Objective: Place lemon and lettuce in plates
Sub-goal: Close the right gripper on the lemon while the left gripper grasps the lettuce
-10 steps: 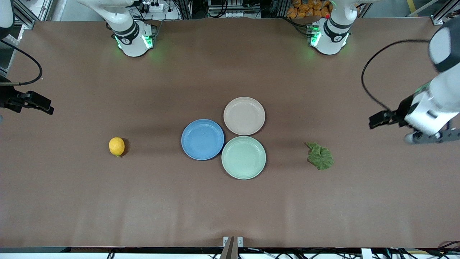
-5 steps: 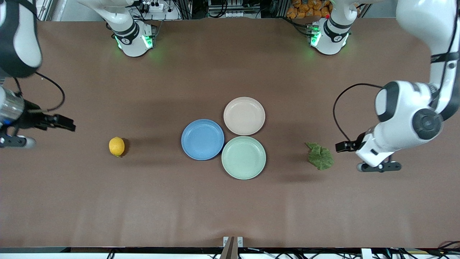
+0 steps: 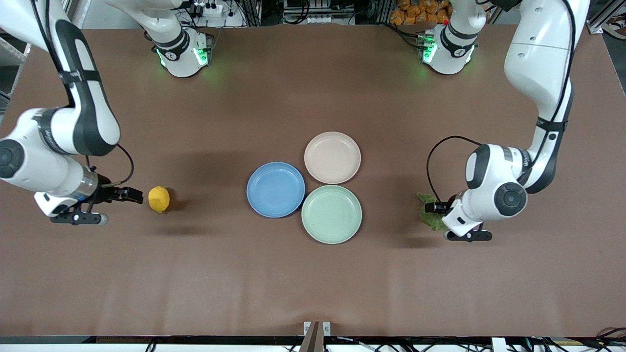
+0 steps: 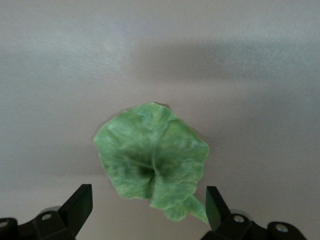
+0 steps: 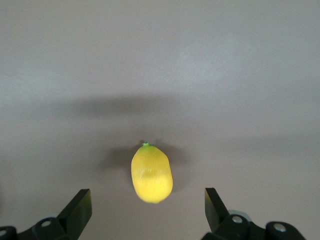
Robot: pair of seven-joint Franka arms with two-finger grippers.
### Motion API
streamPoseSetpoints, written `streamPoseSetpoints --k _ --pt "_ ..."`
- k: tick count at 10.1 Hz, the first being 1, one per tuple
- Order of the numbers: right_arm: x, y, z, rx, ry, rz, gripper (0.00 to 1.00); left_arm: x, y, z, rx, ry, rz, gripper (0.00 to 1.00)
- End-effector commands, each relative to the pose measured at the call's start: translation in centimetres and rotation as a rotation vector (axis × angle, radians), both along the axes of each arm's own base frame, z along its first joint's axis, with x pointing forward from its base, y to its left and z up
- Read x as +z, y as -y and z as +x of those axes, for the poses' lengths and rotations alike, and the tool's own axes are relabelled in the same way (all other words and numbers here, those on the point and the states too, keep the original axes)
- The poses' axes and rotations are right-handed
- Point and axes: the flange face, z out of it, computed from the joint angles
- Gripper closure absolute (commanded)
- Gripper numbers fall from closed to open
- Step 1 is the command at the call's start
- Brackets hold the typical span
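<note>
The yellow lemon [image 3: 159,199] lies on the table toward the right arm's end. My right gripper [image 3: 77,218] hangs open and empty just beside it; in the right wrist view the lemon [image 5: 151,172] lies just ahead of the open fingers [image 5: 80,202]. The green lettuce [image 3: 429,213] lies toward the left arm's end, partly hidden under my left wrist. My left gripper [image 3: 468,236] is open over its edge; in the left wrist view the leaf [image 4: 150,155] reaches between the fingertips [image 4: 216,200]. The blue plate [image 3: 276,189] and pink-beige plate [image 3: 332,157] sit mid-table, both bare.
A mint-green plate [image 3: 331,214] touches the blue and pink-beige plates on the side nearer the front camera. The brown table [image 3: 313,283] spreads around them. The arm bases stand along the table's back edge.
Both arms swung in from the table's ends and came down: the right gripper now sits beside the lemon, the left over the lettuce. Lemon, lettuce and plates have not moved.
</note>
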Motion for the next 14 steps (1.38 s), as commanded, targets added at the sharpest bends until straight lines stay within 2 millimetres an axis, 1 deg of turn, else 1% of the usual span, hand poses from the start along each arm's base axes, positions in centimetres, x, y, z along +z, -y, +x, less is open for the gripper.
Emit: streamPoseSetpoints --k 1,2,3,5,6,7,8,9,10,12,13,14 --pt "-5.1 -0.1 -0.9 0.028 0.016 0.011 0.00 -1.3 -0.1 0.0 -0.015 0.015 -0.010 0.00" --pt "-7.4 0.6 -1.1 0.072 0.018 0.012 0.00 -1.7 0.0 -0.2 -0.014 0.027 -0.012 0.00" --pt "-8.7 0.7 -1.2 0.077 0.012 0.014 0.00 -2.4 -0.1 -0.4 -0.016 0.028 -0.011 0.00" --pt "-10.4 0.2 -1.4 0.077 -0.009 0.018 0.00 -3.0 -0.1 -0.5 -0.015 0.028 -0.011 0.15" --pt "-10.9 0.2 -1.5 0.074 -0.017 0.020 0.00 -3.2 -0.1 -0.6 -0.019 0.027 -0.009 0.24" --pt "-11.2 0.2 -1.5 0.074 -0.022 0.020 0.00 -3.3 -0.1 -0.6 -0.022 0.026 -0.006 0.44" --pt "-11.7 0.0 -1.6 0.073 -0.030 0.025 0.00 -3.2 -0.1 -0.6 -0.022 0.028 -0.006 0.68" --pt "-12.4 -0.6 -1.8 0.077 -0.042 0.032 0.00 -3.2 -0.1 -0.6 -0.021 0.028 -0.006 0.89" --pt "-12.6 -0.7 -1.8 0.078 -0.047 0.033 0.00 -3.2 -0.1 -0.6 -0.018 0.027 -0.006 1.00" --pt "-12.9 -0.9 -2.0 0.084 -0.058 0.034 0.01 -2.7 0.0 -0.5 0.001 0.032 -0.006 1.00" --pt "-13.2 -1.1 -2.2 0.096 -0.068 0.034 0.35 -2.0 1.0 -0.6 0.017 0.037 -0.009 1.00" --pt "-13.3 -1.4 -2.4 0.103 -0.071 0.034 0.60 -1.1 2.4 -0.7 0.054 0.043 -0.014 1.00"
